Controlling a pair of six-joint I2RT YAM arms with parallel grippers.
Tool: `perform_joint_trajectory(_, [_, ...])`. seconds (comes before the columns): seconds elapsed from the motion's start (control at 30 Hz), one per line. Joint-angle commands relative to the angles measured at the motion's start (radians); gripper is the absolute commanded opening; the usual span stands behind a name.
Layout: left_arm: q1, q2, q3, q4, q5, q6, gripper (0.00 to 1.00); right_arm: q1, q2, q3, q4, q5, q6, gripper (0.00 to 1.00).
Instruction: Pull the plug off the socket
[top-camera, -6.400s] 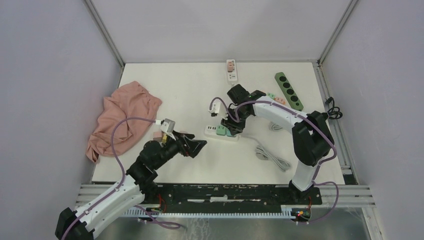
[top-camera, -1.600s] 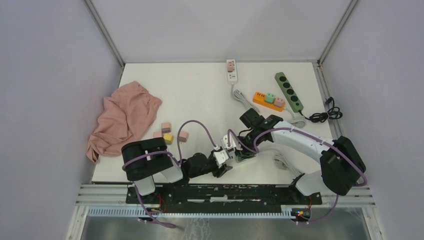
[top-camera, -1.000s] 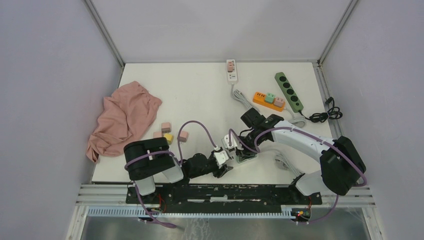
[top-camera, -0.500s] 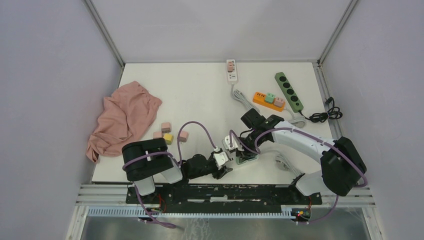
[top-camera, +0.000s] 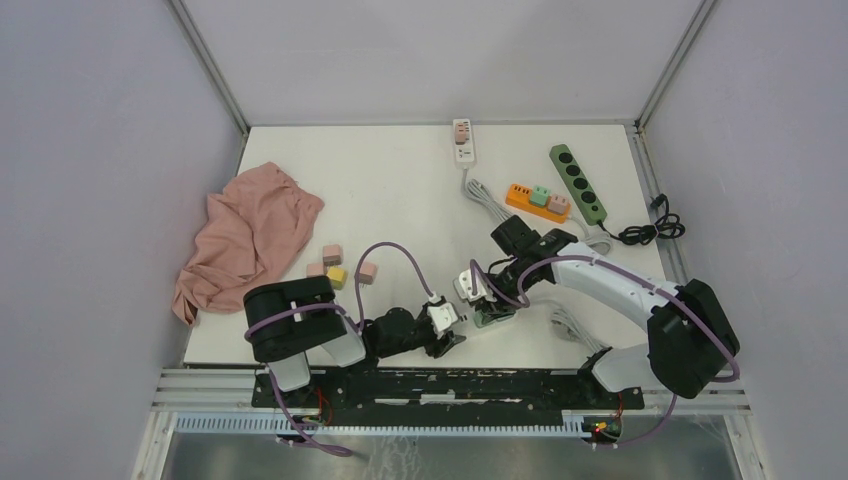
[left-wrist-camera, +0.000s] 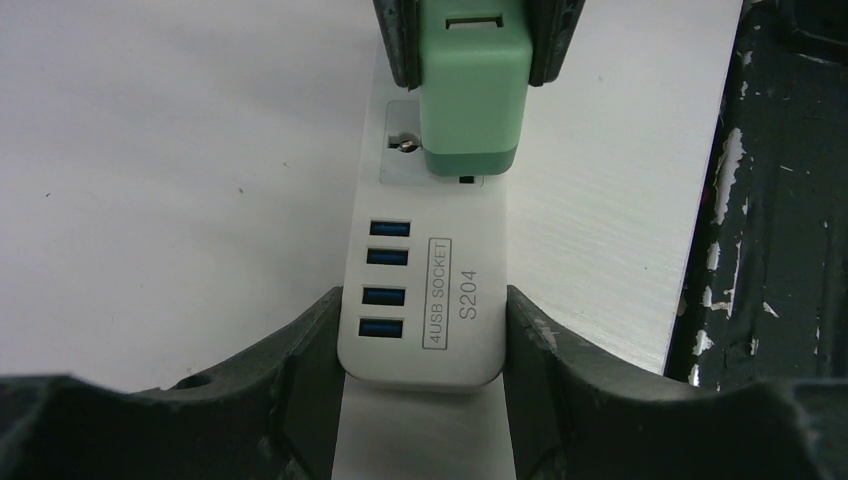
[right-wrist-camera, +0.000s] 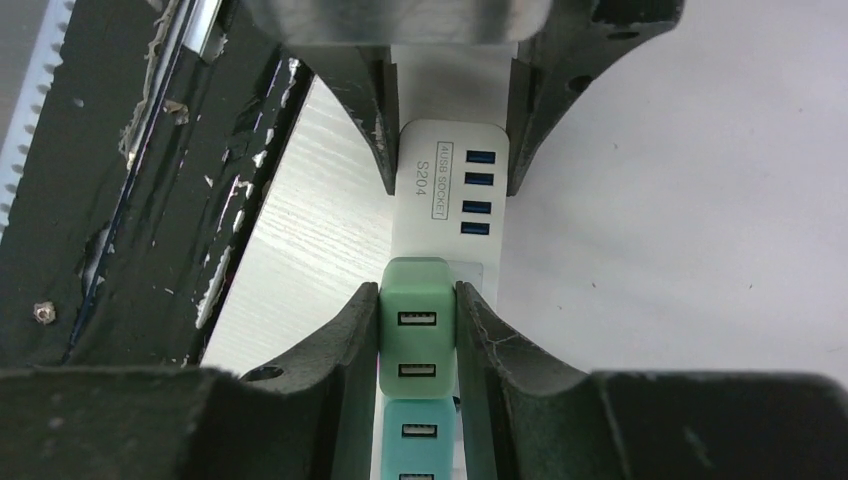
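A white socket strip (left-wrist-camera: 470, 250) marked 4USB SOCKET lies near the table's front edge, small in the top view (top-camera: 494, 319). My left gripper (left-wrist-camera: 420, 330) is shut on its USB end, one finger against each long side. A light green plug (right-wrist-camera: 418, 330) stands at the strip's outlet face, and my right gripper (right-wrist-camera: 418, 292) is shut on its two sides. From the left wrist the plug (left-wrist-camera: 467, 95) shows between the right fingers (left-wrist-camera: 395, 40), an outlet hole bare beside its base. I cannot tell whether its prongs are seated. A teal plug (right-wrist-camera: 418, 440) sits just behind it.
A pink cloth (top-camera: 250, 235) and small coloured blocks (top-camera: 338, 265) lie at the left. At the back right are a white strip (top-camera: 462, 140), an orange strip (top-camera: 535, 197), a green strip (top-camera: 577, 182) and a black cable (top-camera: 650, 230). The black rail (top-camera: 450, 385) runs close by.
The right gripper has moved toward the table's front edge with the green plug in it. The left gripper has shut on the strip's end.
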Motion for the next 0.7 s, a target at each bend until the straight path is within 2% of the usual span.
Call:
perform_joint_trajectory(0.0, [-0.005,-0.002,-0.004,-0.055,0.018,0.008,0.06,0.04,-0.012,0.023,-0.076,-0.109,-0.118,0.0])
perform_joint_trajectory(0.17, [-0.005,0.004,0.007,-0.061,0.018,0.008,0.06,0.059,-0.019,0.023,0.181,-0.097,0.22,0.0])
perform_joint_trajectory(0.23, [-0.005,0.009,0.011,-0.062,0.019,0.007,0.06,0.058,-0.013,0.035,0.196,-0.058,0.258,0.0])
perform_joint_trajectory(0.3, [-0.005,0.008,0.01,-0.064,0.019,0.005,0.06,0.042,-0.013,0.045,0.165,-0.025,0.232,0.0])
perform_joint_trajectory(0.43, [-0.005,-0.003,0.004,-0.066,0.013,0.003,0.07,-0.015,-0.04,0.079,-0.005,-0.042,0.05,0.0])
perform_joint_trajectory(0.53, [-0.006,-0.022,0.0,-0.067,0.007,-0.004,0.12,-0.05,-0.056,0.106,-0.143,-0.087,-0.051,0.0])
perform_joint_trajectory(0.67, [-0.006,-0.045,0.008,-0.084,0.001,-0.022,0.2,-0.073,-0.036,0.162,-0.254,-0.127,-0.102,0.0])
